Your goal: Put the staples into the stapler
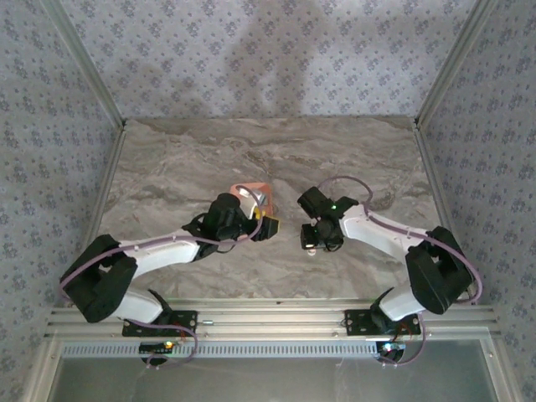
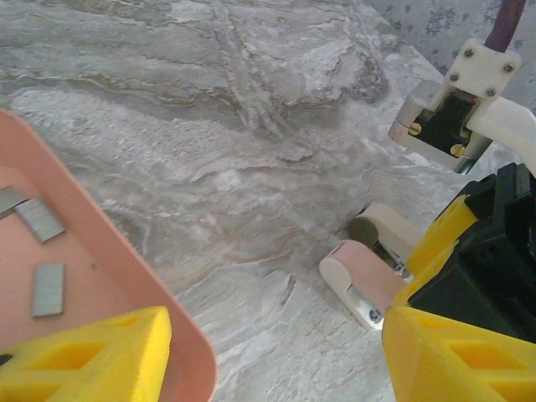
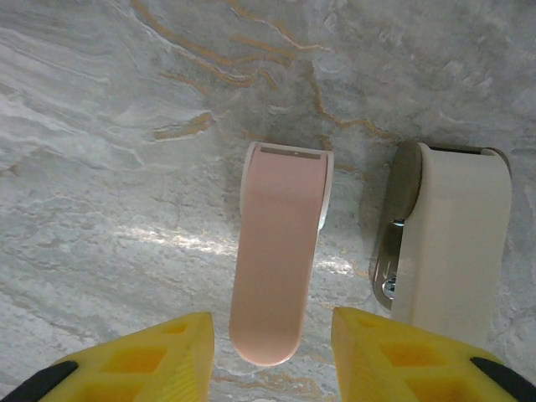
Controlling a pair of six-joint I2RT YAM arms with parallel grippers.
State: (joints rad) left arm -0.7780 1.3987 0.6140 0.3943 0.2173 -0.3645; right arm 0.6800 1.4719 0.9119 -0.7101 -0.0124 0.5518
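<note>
Two closed staplers side by side. Right gripper (image 3: 272, 335) parted astride the pink one, gaps either side. Left gripper (image 2: 272, 335) wide, empty, beside staplers.

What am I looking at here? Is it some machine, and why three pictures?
These are two robot arms bolted to a marble-patterned table. One picture looks down from above. The other two come from a camera on each arm's wrist, so yellow claw fingers frame them. On the table sits a salmon tray holding small grey staples. Near it lie two tiny closed staplers, one pink and white, one cream and brown. The left claw hangs open and empty by the tray's edge. The right claw straddles the pink stapler without visibly pinching it.
</note>
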